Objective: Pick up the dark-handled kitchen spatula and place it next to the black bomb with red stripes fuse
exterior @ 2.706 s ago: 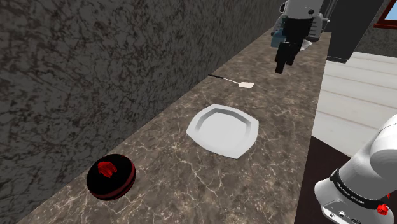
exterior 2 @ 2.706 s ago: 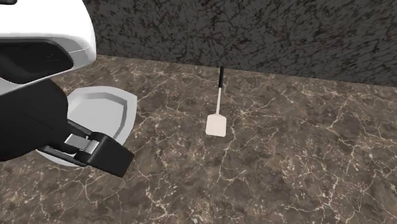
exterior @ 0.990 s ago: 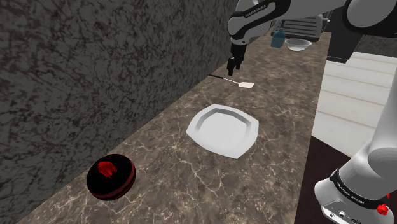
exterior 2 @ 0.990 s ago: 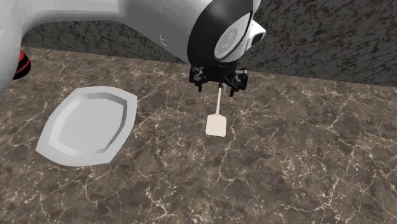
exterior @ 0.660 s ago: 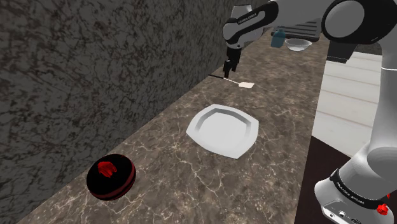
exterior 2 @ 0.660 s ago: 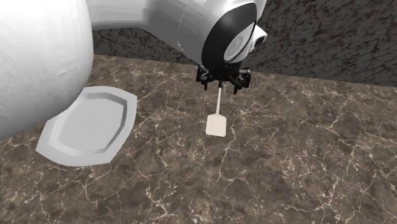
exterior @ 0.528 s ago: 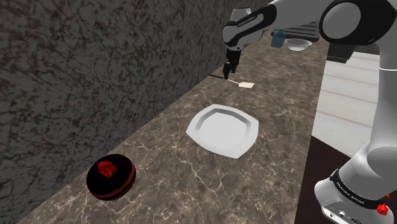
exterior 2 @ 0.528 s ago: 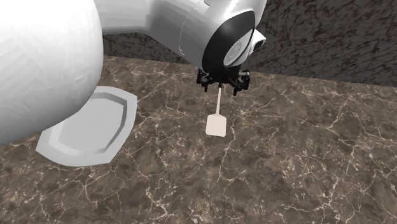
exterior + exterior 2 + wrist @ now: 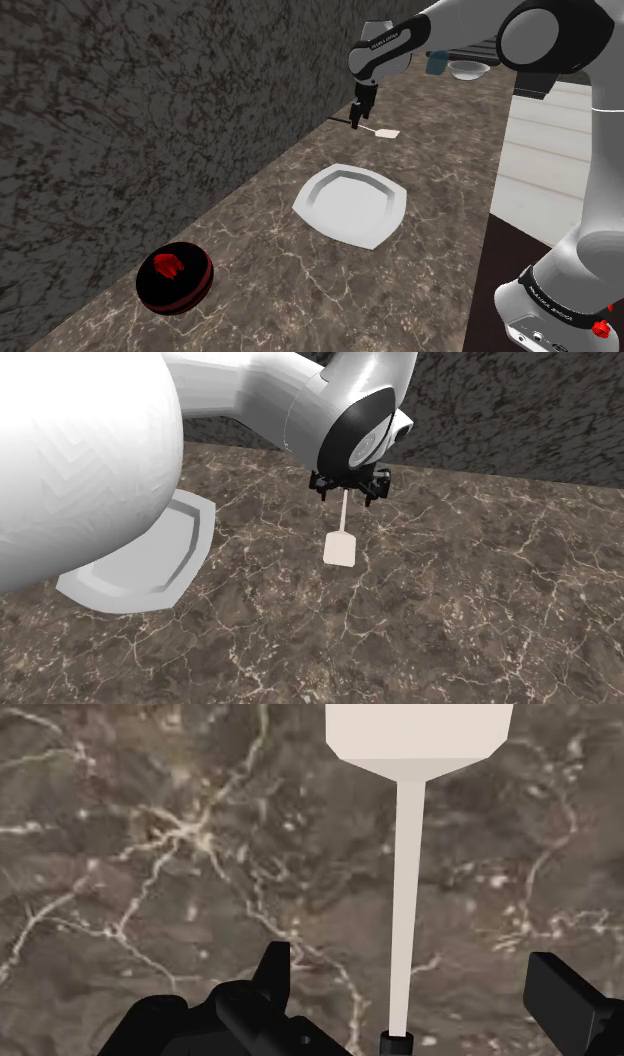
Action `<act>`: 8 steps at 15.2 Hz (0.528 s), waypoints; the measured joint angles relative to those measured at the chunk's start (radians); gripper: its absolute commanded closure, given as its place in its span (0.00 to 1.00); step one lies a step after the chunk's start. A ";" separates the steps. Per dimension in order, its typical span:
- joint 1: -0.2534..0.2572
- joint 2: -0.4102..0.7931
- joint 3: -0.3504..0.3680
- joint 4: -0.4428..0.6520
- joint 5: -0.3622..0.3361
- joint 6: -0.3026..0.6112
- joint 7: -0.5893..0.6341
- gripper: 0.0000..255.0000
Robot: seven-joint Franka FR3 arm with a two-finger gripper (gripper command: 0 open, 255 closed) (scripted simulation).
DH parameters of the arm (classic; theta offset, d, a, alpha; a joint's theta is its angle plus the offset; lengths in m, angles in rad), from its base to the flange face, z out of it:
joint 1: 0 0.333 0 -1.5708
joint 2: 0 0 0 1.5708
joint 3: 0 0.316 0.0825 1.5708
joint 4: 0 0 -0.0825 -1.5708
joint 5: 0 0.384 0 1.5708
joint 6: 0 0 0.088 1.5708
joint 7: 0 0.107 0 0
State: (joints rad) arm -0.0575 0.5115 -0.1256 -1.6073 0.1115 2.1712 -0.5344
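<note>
The spatula point(image 9: 386, 132) lies flat on the brown marble counter by the dark wall, its pale blade point(image 9: 342, 549) pointing away from the wall. My gripper point(image 9: 357, 121) hangs low over its dark handle end, pointing down. In the wrist view the gripper point(image 9: 410, 966) is open, and the pale shaft of the spatula point(image 9: 407, 884) runs between the fingers point(image 9: 271, 966) without touching them. In the second exterior view the gripper point(image 9: 350, 487) covers the handle. The black bomb point(image 9: 175, 278) with red stripes sits at the counter's near end, at the shoulder view's lower left.
A white plate point(image 9: 350, 205) lies between spatula and bomb, also visible as the plate point(image 9: 165, 567) in the second exterior view. A white bowl point(image 9: 468, 69) and a blue cup point(image 9: 437, 62) stand at the counter's far end. The stone wall point(image 9: 150, 110) borders the counter; its other edge drops to pale floor.
The arm swung from the counter's open side to above the spatula, then lowered the open gripper over the handle. The spatula, plate and bomb have not moved.
</note>
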 measured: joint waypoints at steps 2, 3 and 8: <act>0.000 0.000 0.000 0.000 0.000 0.000 0.000 1.00; 0.000 0.000 0.000 0.000 0.000 0.000 0.000 1.00; 0.000 0.000 0.000 0.000 0.000 0.000 0.000 1.00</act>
State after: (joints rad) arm -0.0575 0.5116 -0.1256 -1.6072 0.1115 2.1713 -0.5345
